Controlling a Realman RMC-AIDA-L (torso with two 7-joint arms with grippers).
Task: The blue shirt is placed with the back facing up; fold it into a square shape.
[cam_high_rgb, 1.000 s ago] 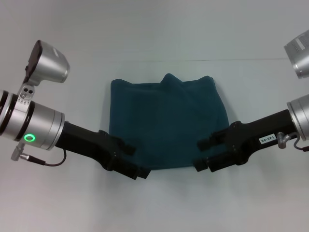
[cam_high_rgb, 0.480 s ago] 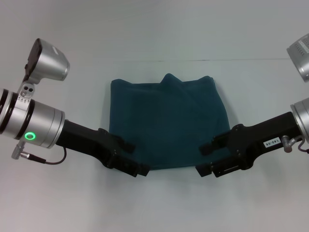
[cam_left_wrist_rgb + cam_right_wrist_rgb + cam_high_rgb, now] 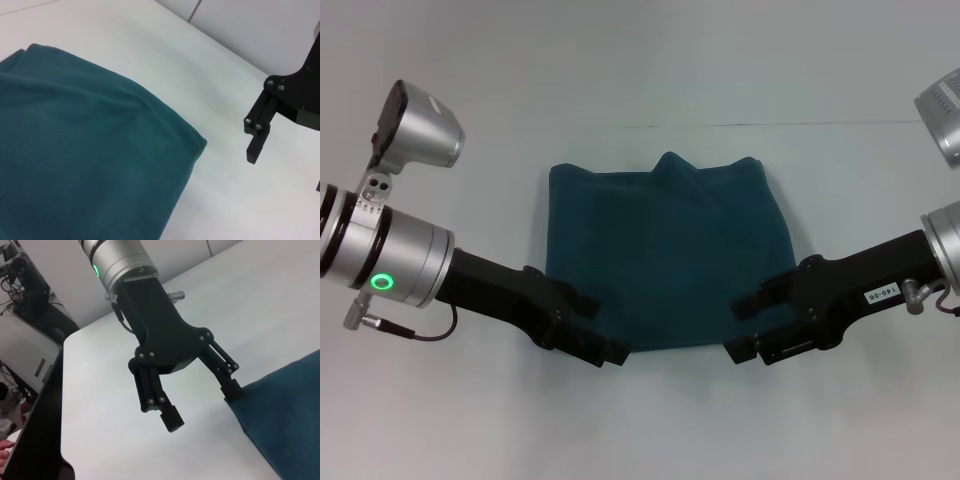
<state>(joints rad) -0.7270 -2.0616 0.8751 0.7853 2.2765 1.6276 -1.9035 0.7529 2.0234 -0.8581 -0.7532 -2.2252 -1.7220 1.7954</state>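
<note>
The dark teal-blue cotton shirt lies folded into a rough square at the middle of the white bench. The left claw and right claw sit spread wide at its near corners, probably placed to lift that edge. The right arm's small white label is illegible.

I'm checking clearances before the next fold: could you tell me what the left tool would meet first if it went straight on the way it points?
Probably the bare white bench, just in front of the blue shirt's near edge; height above it is unclear.
</note>
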